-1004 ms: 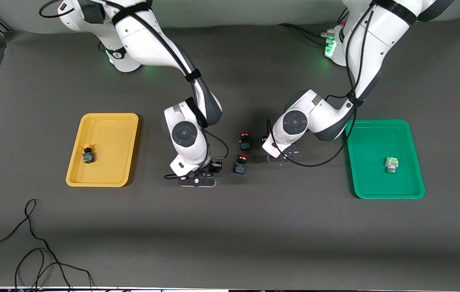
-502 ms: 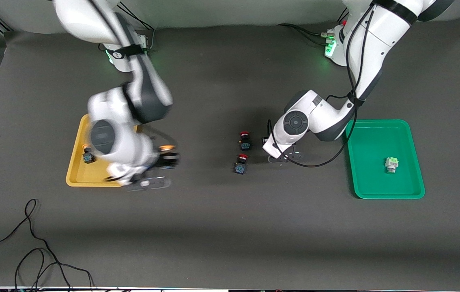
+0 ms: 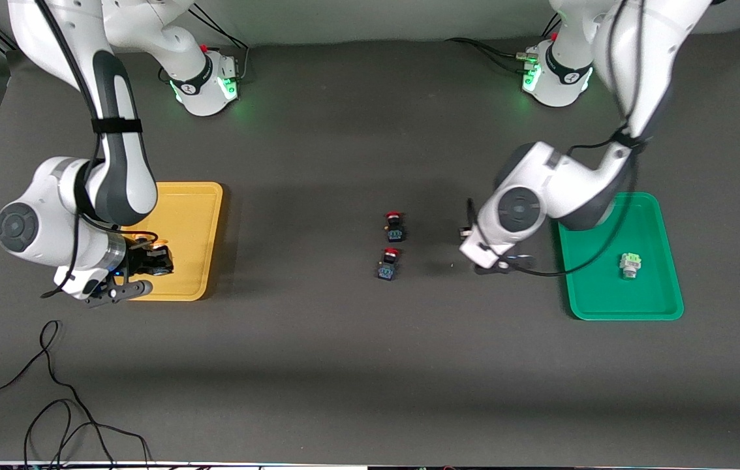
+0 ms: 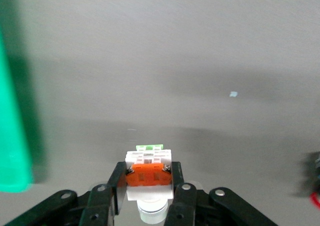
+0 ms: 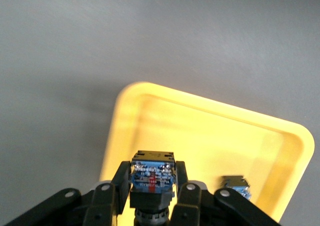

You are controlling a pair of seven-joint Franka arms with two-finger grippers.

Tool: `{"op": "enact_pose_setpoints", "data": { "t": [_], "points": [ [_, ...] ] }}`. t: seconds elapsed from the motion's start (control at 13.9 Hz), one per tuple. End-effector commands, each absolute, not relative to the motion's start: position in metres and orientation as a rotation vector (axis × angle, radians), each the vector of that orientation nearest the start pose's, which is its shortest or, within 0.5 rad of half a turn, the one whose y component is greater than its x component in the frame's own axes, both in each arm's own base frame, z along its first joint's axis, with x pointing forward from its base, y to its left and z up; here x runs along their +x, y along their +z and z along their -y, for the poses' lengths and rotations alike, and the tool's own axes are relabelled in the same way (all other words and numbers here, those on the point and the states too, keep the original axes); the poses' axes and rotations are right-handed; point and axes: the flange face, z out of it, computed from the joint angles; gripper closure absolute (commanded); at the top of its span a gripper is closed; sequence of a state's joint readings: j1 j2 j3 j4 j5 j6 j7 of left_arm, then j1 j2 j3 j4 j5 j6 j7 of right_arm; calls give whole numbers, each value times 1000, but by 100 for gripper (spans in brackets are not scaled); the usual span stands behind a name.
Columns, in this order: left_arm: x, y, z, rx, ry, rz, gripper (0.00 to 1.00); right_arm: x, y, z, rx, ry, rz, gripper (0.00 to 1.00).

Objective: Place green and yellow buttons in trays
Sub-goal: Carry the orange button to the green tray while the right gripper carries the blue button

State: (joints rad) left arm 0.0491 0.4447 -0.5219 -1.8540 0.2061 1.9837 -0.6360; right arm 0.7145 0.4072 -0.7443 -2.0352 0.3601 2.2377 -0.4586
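My right gripper [image 3: 143, 262] is shut on a black-bodied yellow-capped button [image 5: 152, 175] and holds it over the near corner of the yellow tray [image 3: 190, 215]. Another black-bodied button [image 5: 235, 184] lies in that tray [image 5: 200, 131]; my arm hides it in the front view. My left gripper [image 3: 506, 263] is shut on a whitish button with a green face and an orange block [image 4: 148, 168], low over the dark mat beside the green tray [image 3: 595, 222]. That tray's edge shows in the left wrist view [image 4: 12, 136]. A light-green button [image 3: 630, 264] lies in the green tray.
Two red-capped black buttons [image 3: 395, 225] [image 3: 387, 263] stand on the mat at the table's middle, between the two grippers. Loose black cables [image 3: 50, 391] lie near the front edge toward the right arm's end.
My right arm has swung from the table's middle to the yellow tray, carrying the yellow button. My left arm has moved toward the green tray with the whitish button.
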Motion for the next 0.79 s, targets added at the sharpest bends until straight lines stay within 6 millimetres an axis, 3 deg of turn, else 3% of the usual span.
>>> {"op": "enact_pose_setpoints", "data": {
  "t": [0.0, 0.22, 0.29, 0.36, 0.43, 0.57, 0.72],
  "points": [
    [571, 304, 179, -3036, 414, -22, 100, 552, 234, -6, -3098, 103, 368, 73],
    [589, 298, 92, -3078, 439, -189, 100, 549, 220, -8, -3088, 132, 369, 71],
    [594, 294, 62, -3093, 444, -239, 100, 548, 217, -8, -3091, 145, 365, 58],
    [597, 292, 39, -3103, 440, -275, 100, 548, 216, -6, -3093, 148, 358, 20],
    [599, 287, 15, -3120, 426, -301, 100, 549, 218, -8, -3093, 144, 351, 0],
    [603, 268, -23, -3156, 413, -310, 100, 554, 229, -15, -3060, 163, 346, 0],
    [605, 248, -38, -3091, 395, -318, 100, 567, 252, -23, -3018, 189, 342, 0]
  ]
}}
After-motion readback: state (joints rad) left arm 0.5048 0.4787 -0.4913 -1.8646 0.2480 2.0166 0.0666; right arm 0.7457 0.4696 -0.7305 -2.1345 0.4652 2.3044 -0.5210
